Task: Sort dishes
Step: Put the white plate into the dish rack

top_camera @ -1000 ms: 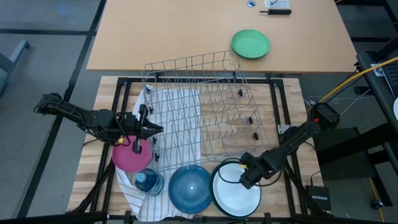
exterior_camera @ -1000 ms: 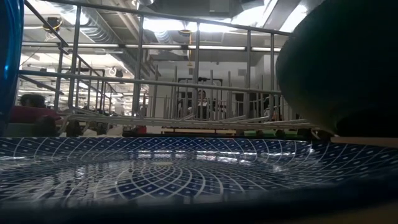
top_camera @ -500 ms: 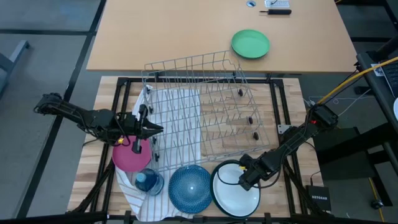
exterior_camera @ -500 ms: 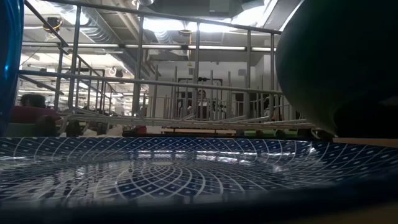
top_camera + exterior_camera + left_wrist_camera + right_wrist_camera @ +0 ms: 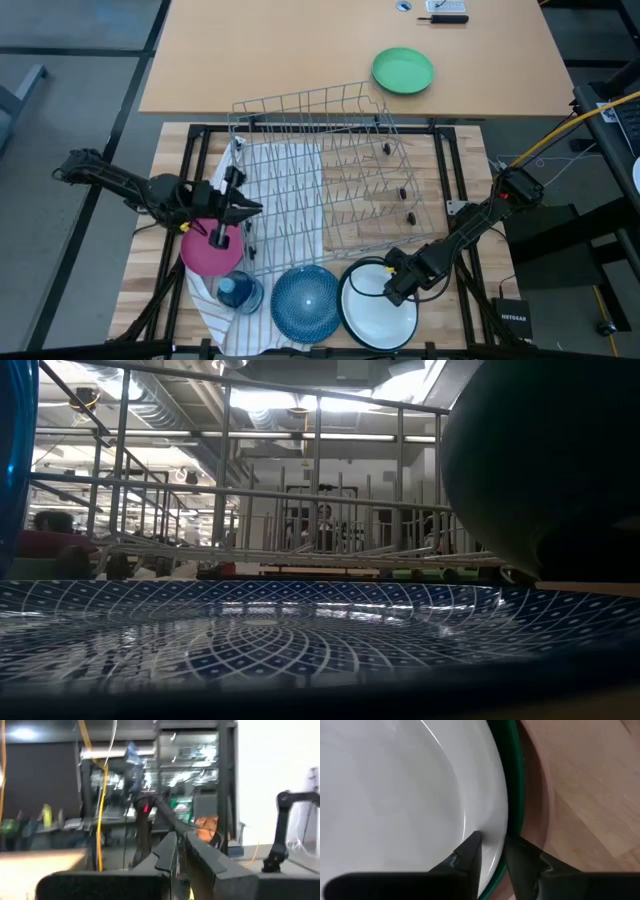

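left arm: reaches in from the table's left edge, forearm held high and nearly level.
left gripper (image 5: pixel 243 209): points toward the table's middle, fingers (image 5: pixel 170 851) drawn almost together.
right arm: comes in from the right edge, angled down toward the front.
right gripper (image 5: pixel 492 845): low at the front, fingertips close together with a narrow gap between them.

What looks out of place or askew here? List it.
The wire rack sits skewed, overhanging onto the far tan table. A striped cloth lies rumpled beneath it. The green plate sits alone, apart from the others.
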### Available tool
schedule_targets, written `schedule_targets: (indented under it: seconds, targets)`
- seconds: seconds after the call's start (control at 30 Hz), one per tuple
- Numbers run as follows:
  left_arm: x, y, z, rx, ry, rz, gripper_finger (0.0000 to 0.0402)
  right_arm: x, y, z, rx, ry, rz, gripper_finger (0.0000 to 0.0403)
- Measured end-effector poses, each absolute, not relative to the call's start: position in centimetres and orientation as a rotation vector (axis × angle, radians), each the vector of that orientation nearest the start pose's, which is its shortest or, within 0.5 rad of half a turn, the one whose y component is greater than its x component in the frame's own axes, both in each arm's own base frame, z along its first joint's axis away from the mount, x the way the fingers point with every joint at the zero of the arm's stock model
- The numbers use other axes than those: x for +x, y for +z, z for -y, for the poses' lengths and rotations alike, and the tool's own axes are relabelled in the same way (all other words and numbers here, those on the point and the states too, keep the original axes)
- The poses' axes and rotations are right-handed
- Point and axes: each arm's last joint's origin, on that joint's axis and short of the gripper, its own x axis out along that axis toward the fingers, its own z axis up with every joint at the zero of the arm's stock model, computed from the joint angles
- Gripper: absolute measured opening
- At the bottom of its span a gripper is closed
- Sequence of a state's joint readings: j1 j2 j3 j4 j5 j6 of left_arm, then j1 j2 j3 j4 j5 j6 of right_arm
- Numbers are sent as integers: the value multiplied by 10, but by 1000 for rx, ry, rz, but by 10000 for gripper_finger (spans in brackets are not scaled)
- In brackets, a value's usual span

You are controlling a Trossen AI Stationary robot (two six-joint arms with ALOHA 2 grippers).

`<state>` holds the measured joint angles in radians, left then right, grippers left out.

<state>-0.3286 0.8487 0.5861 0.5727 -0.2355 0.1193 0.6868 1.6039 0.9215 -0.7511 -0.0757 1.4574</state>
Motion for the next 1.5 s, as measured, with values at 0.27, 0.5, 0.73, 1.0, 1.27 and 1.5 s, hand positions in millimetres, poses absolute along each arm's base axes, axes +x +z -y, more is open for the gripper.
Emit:
schedule_targets:
  seconds: [0.27,0.5,0.73,1.0,1.27,1.5]
  targets:
    - [224,324,75,100,-184,333,29,207,164,-173,723,-471,-1483,41]
    - [257,328,92,226,-193,310,29,208,164,-173,721,-472,-1477,5]
    - [273,311,102,219,-262,238,29,208,164,-173,719,-475,-1473,14]
    - [292,297,129,272,-360,197,29,208,164,-173,717,-476,-1470,4]
    - [304,329,137,271,-356,259,29,208,164,-173,717,-476,-1469,8]
    - [320,355,134,289,-370,-27,29,208,164,-173,717,-476,-1470,7]
